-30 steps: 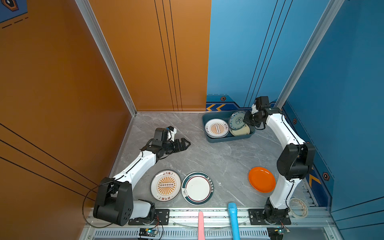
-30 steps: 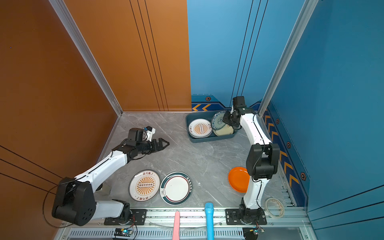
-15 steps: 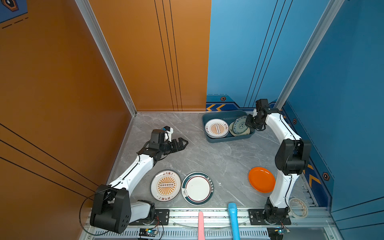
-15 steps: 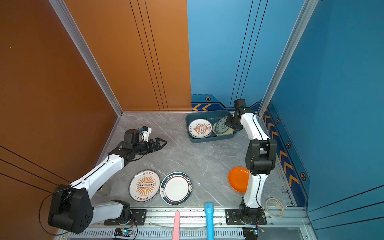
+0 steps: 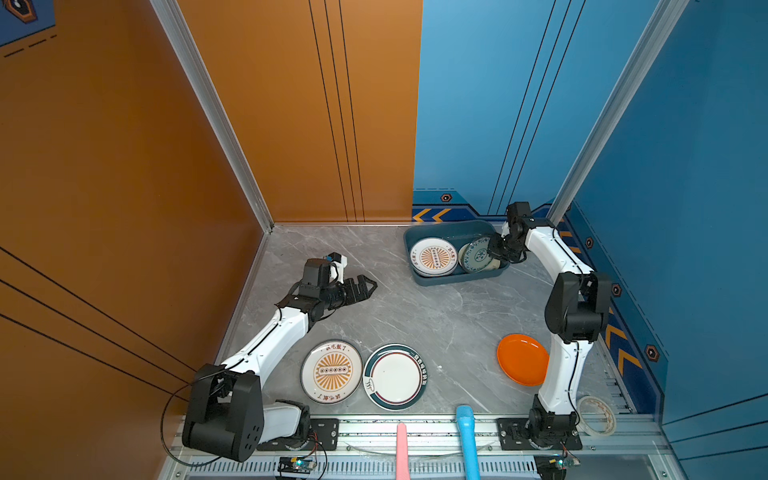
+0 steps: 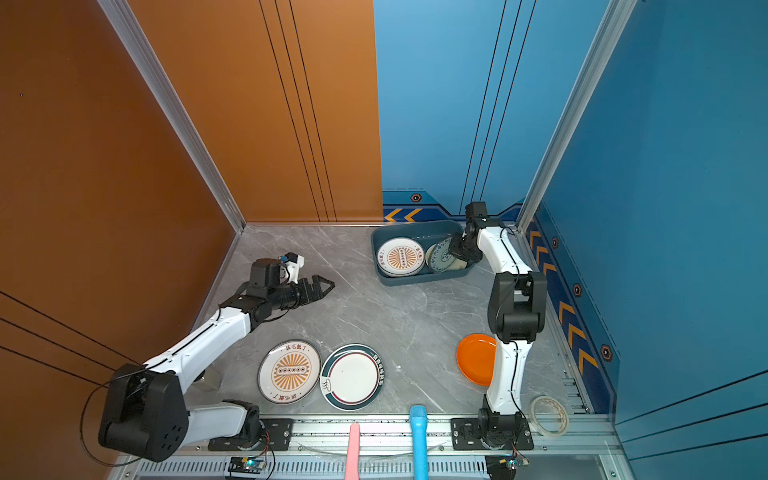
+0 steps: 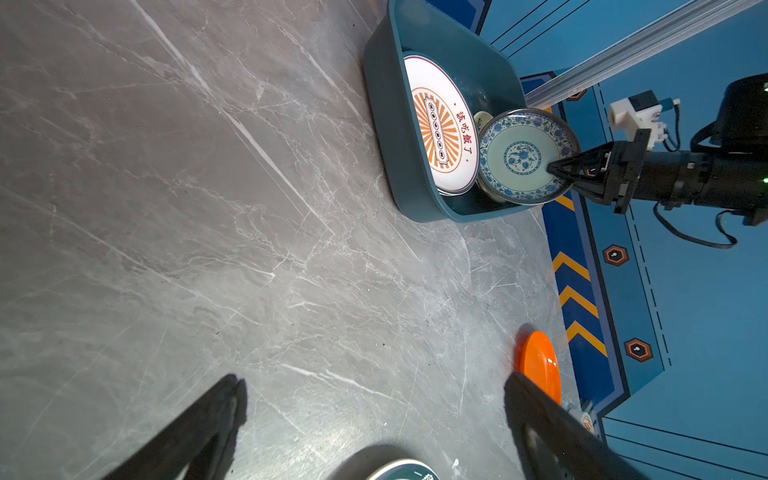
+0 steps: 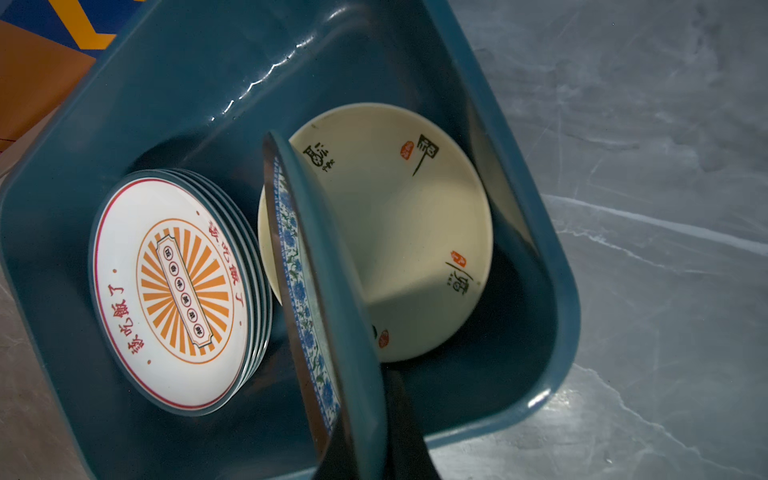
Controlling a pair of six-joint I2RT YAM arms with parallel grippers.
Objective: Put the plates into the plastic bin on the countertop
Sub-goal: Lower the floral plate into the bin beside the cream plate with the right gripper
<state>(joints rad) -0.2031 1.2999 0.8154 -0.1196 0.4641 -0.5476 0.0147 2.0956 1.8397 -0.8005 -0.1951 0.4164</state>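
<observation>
Blue patterned plate stands tilted in teal bin beside stacked sunburst plates.

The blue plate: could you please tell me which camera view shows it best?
The left wrist view: the whole patterned face of the blue plate shows, its rim pinched by the right tool. Both top views show the blue plate small and tilted in the bin. The right wrist view shows it only edge-on.
</observation>
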